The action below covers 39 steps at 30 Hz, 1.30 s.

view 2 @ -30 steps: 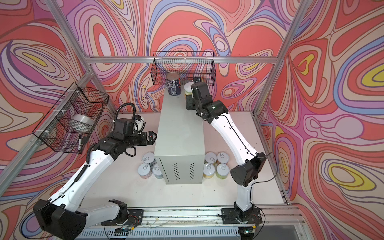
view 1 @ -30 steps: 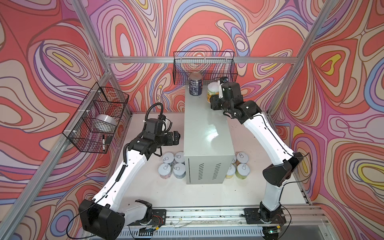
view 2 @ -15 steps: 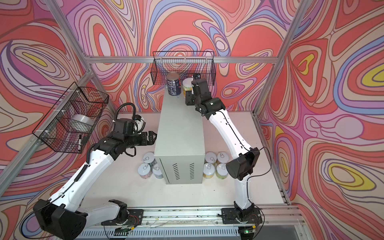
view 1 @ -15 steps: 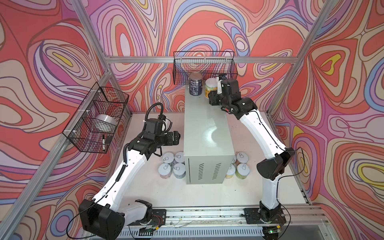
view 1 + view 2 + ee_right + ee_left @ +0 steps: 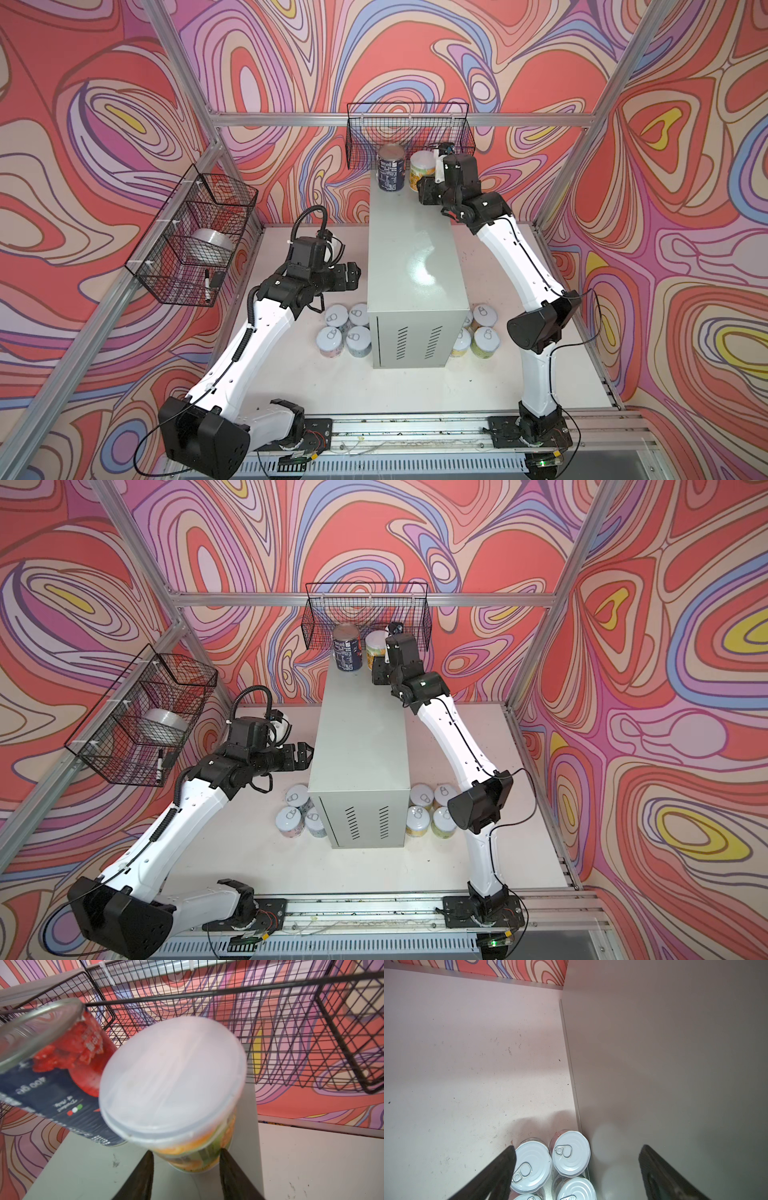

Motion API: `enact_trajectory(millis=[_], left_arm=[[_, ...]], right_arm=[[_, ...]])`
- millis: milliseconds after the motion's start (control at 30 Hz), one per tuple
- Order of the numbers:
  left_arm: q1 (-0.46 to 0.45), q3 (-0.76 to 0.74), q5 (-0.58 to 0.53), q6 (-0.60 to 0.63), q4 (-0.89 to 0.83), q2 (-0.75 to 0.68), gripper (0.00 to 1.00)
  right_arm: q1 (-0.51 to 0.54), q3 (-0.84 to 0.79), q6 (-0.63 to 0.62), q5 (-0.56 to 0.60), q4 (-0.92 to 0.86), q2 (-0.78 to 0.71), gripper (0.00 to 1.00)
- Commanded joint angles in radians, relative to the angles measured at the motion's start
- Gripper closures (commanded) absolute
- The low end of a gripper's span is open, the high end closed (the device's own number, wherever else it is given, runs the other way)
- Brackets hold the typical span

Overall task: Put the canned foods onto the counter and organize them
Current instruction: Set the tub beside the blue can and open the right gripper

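**Tin no. 2 being set at the counter's far end**

Placing step, right side. The yellow tin (image 5: 422,170) is stood upright on the counter (image 5: 411,257), far end, just beside the navy tin (image 5: 390,171). Its base is flanked by the right claw (image 5: 186,1153); pinched or merely bracketed can't be told.

The left claw (image 5: 577,1148) is held spread wide, empty, above the spare tins (image 5: 345,332) on the table (image 5: 353,386).

Next, prob.: a clean back-off is needed w/o nudging either tin.

Tin's look: pale plastic lid, orange-green label.

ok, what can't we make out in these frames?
Right wrist view: blur hides whether the right fingers touch the orange can; the frame edge cuts the navy can.
Top views: the counter and right arm cover parts of the right cans.
Left wrist view: left cans show mostly lids; the frame edge cuts two.
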Motion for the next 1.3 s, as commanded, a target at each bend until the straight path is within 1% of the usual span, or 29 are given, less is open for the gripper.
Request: enact_trajectory(millis=[0,200,300,367,567,667,867,967,1033,1133,1267], left_arm=[[0.004,-0.005,0.003,0.015,0.010,0.007,0.07],[0.004,-0.012,0.005,0.015,0.015,0.002,0.06],[0.005,-0.012,0.004,0.015,0.010,0.004,0.06],[0.004,-0.016,0.000,0.015,0.011,0.001,0.06],[0.004,-0.008,-0.020,0.015,0.012,-0.008,0.02],[0.004,-0.002,-0.022,0.018,0.005,-0.010,0.02],[0.004,-0.010,-0.021,0.013,0.002,-0.023,0.02],[0.005,-0.008,-0.022,0.010,-0.004,-0.033,0.02],[0.004,-0.004,-0.025,0.008,-0.012,-0.040,0.01],[0.004,0.002,-0.025,0.004,-0.028,-0.056,0.01],[0.003,-0.022,-0.038,-0.006,-0.053,-0.099,0.01]], right_arm=[[-0.011,0.022,0.011,-0.015,0.024,0.020,0.49],[-0.012,0.032,0.014,-0.045,0.033,0.025,0.50],[-0.011,0.066,0.016,-0.042,0.012,0.047,0.50],[-0.012,0.061,0.017,-0.041,0.017,0.044,0.50],[-0.011,0.037,0.024,-0.014,0.034,0.024,0.49],[-0.015,0.068,0.022,0.007,0.011,0.034,0.48],[-0.020,0.074,0.019,-0.028,0.018,0.030,0.45],[-0.017,0.066,0.030,-0.046,0.021,0.003,0.39],[-0.017,0.042,0.033,-0.048,0.020,-0.033,0.38],[-0.018,-0.067,0.036,-0.023,0.045,-0.129,0.38],[-0.018,-0.241,0.020,0.026,0.081,-0.316,0.37]])
